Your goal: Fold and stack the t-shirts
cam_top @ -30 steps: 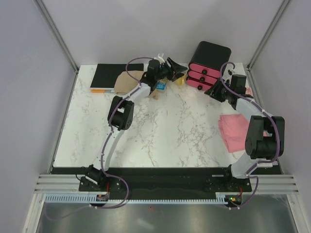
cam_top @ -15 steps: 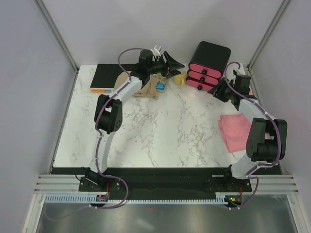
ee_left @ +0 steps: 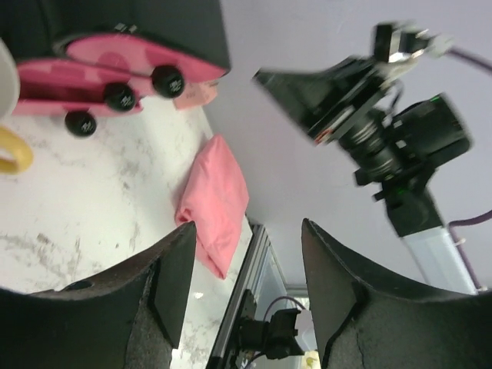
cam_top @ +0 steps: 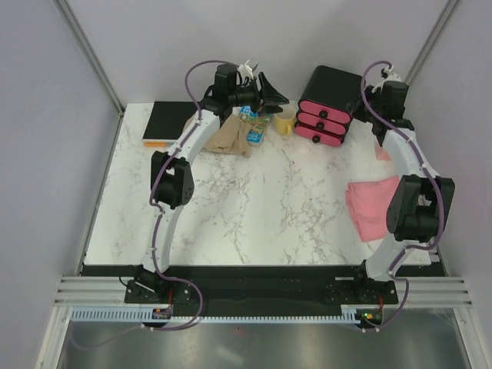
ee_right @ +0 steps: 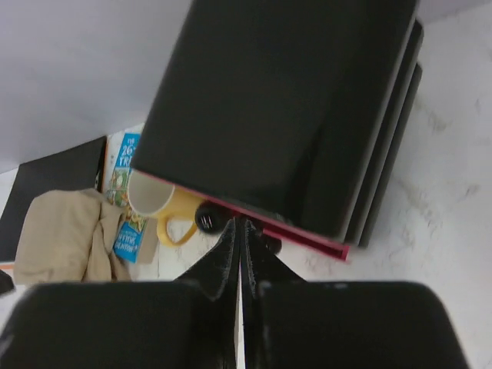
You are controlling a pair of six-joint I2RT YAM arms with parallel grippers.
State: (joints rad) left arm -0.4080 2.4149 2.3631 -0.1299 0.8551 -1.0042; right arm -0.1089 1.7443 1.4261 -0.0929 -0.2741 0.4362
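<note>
The tan t-shirt (cam_top: 229, 136) lies crumpled at the back of the table, and it also shows in the right wrist view (ee_right: 65, 231). A folded pink t-shirt (cam_top: 370, 204) rests near the right edge; the left wrist view has it too (ee_left: 215, 201). My left gripper (cam_top: 274, 91) hangs open in the air above and to the right of the tan shirt, nothing between its jaws (ee_left: 247, 227). My right gripper (cam_top: 379, 100) is raised by the front right corner of the drawer box. It is shut and empty, tips (ee_right: 240, 224) pointing at the box's knobs.
The pink-and-black drawer box (cam_top: 332, 104) stands at the back right, with a yellow mug (cam_top: 284, 121) and a blue carton (cam_top: 254, 127) beside it. A black pad (cam_top: 171, 121) lies at the back left. A small pink block (cam_top: 382, 152) sits near the right edge.
My left gripper has lifted away from the tan shirt toward the back wall. My right gripper has closed and swung up and back, to the front right corner of the drawer box.
</note>
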